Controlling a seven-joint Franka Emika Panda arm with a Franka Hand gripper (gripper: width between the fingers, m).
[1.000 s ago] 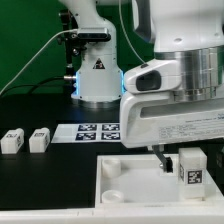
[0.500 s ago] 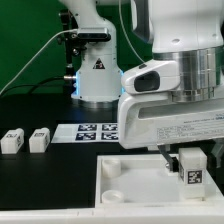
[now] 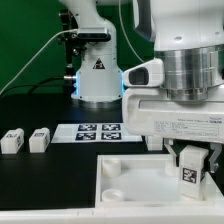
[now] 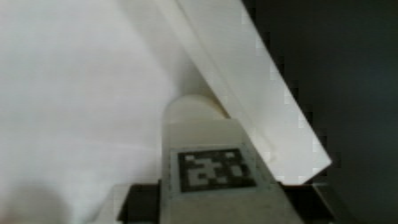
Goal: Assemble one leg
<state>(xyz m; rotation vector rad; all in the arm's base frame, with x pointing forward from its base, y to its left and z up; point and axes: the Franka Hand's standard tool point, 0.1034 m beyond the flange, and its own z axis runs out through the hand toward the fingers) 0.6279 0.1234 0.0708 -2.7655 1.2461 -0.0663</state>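
My gripper (image 3: pixel 189 160) is shut on a leg (image 3: pixel 188 170), a small white block with a black-and-white tag facing the camera. It holds the leg upright at the right end of the large white panel (image 3: pixel 135 185), by the panel's right edge. In the wrist view the leg (image 4: pixel 210 140) runs down from my gripper (image 4: pixel 217 203) onto the panel's white face (image 4: pixel 80 90), next to its raised rim (image 4: pixel 267 95). The leg's lower end is visible. Two more legs (image 3: pixel 12 140) (image 3: pixel 39 139) lie on the black table at the exterior view's left.
The marker board (image 3: pixel 98 130) lies flat behind the panel. The arm's white base (image 3: pixel 95 75) stands at the back with cables to its left. A round socket (image 3: pixel 116 194) shows in the panel's near left corner.
The hand has turned about its upright axis with the leg in its grip. The leg has stayed at the panel's right end, and the two loose legs have not moved.
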